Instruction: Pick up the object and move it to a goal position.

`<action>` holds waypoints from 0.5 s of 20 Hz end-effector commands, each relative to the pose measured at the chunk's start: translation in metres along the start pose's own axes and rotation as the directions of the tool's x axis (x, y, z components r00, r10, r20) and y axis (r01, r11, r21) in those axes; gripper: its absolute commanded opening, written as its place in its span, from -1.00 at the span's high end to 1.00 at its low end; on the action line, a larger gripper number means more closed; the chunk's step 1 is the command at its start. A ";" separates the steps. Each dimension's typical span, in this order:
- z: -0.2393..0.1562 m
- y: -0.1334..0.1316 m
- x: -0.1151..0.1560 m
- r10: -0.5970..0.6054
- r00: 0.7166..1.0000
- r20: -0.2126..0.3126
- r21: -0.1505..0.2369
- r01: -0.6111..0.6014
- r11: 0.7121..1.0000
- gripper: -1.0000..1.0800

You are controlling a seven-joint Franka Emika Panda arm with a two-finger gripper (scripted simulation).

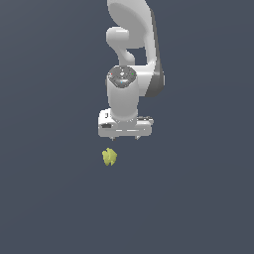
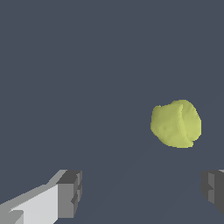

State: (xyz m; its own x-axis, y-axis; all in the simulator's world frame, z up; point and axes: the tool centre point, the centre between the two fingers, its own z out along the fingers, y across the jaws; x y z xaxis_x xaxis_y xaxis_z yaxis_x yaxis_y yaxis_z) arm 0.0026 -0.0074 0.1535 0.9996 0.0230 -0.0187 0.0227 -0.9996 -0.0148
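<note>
The object [image 1: 109, 157] is a small yellow-green lumpy item lying on the dark grey floor, just in front of the arm and slightly toward the exterior view's left of the gripper's middle. My white gripper [image 1: 126, 138] hangs above the floor, pointing down, a little behind the object and apart from it. In the wrist view the object [image 2: 176, 123] shows ahead of the two fingertips [image 2: 70, 192], which stand wide apart with nothing between them. The gripper [image 2: 142, 190] is open and empty.
The white arm [image 1: 131, 44] rises behind the gripper toward the top of the exterior view. The dark grey floor [image 1: 198, 198] spreads flat all round with no other objects in view.
</note>
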 end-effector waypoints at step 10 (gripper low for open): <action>0.036 0.046 0.018 -0.176 0.984 -0.010 -0.012 0.176 0.984 -0.92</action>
State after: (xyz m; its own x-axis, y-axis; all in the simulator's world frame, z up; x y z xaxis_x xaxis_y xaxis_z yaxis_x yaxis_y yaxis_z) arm 0.0185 -0.0466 0.1215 0.9848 0.1735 -0.0080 0.1734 -0.9848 -0.0071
